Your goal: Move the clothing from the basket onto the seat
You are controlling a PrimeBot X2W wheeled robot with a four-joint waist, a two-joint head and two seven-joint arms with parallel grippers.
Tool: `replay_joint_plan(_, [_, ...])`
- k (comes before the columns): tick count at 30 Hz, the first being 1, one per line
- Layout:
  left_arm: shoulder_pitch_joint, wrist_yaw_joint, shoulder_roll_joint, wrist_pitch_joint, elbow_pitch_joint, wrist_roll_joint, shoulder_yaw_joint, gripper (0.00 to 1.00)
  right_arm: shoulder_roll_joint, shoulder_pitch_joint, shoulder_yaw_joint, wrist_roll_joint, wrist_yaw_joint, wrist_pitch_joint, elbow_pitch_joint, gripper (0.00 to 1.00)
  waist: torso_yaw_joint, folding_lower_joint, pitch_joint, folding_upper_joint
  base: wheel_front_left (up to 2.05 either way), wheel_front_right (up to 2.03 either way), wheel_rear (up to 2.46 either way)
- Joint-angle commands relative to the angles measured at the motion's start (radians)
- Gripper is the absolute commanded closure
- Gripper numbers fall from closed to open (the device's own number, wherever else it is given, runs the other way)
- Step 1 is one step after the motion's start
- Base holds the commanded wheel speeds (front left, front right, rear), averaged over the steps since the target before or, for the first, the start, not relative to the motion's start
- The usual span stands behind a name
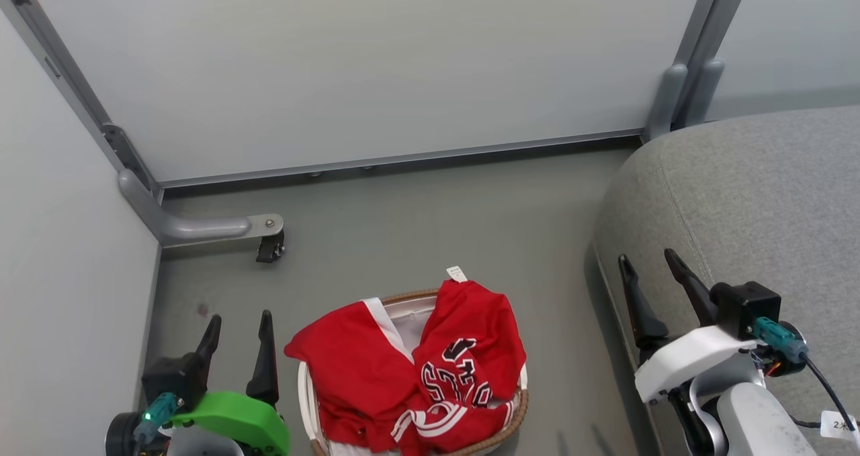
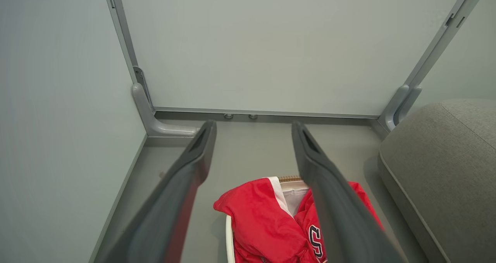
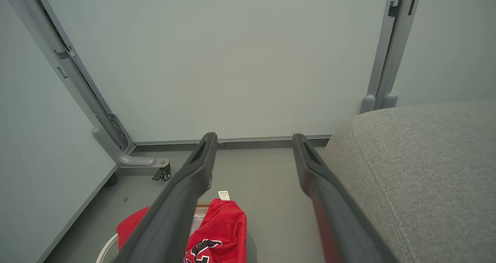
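Red clothing (image 1: 410,372) with white trim, black-and-white lettering and a small white tag is heaped in the basket (image 1: 516,405), spilling over its brown woven rim; it also shows in the wrist views (image 2: 263,228) (image 3: 223,226). The white liner peeks out at the back. The basket stands on the grey floor at the bottom centre of the head view. The grey seat (image 1: 752,194) fills the right side (image 2: 445,170) (image 3: 418,177). My left gripper (image 1: 237,328) hangs open to the left of the basket, holding nothing. My right gripper (image 1: 650,262) is open beside the seat's rounded edge.
Pale partition panels (image 1: 376,60) on grey frames wall in the back and left. A grey frame foot with a black caster (image 1: 270,248) juts onto the floor at the back left. Bare floor (image 1: 430,221) lies between basket, panels and seat.
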Motion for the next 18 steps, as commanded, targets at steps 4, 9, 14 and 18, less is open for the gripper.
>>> replay_joint_plan(4, [-0.034,-0.019,-0.008,-0.014,0.032,0.042,0.010,0.00,0.006,-0.045,-0.007,-0.046,0.000,-0.016,-0.015,0.00,-0.013,0.0000,0.051,0.0000,0.00,0.00,0.00])
replay_joint_plan(9, [-0.091,-0.054,-0.017,-0.024,0.064,0.069,0.010,0.00,0.017,-0.090,-0.003,-0.098,0.000,-0.026,-0.043,0.00,-0.033,0.0000,0.135,0.0000,0.00,0.00,0.00])
replay_joint_plan(14, [-0.173,-0.079,-0.015,-0.034,0.078,0.102,-0.026,0.00,0.023,-0.141,-0.011,-0.161,0.000,-0.036,-0.073,0.00,-0.051,0.0000,0.232,0.0000,0.00,0.00,0.00])
replay_joint_plan(18, [-0.242,-0.087,-0.003,-0.042,0.104,0.125,-0.070,0.00,0.028,-0.186,-0.013,-0.217,0.000,-0.043,-0.102,0.00,-0.068,0.0000,0.316,0.0000,0.00,0.00,0.00])
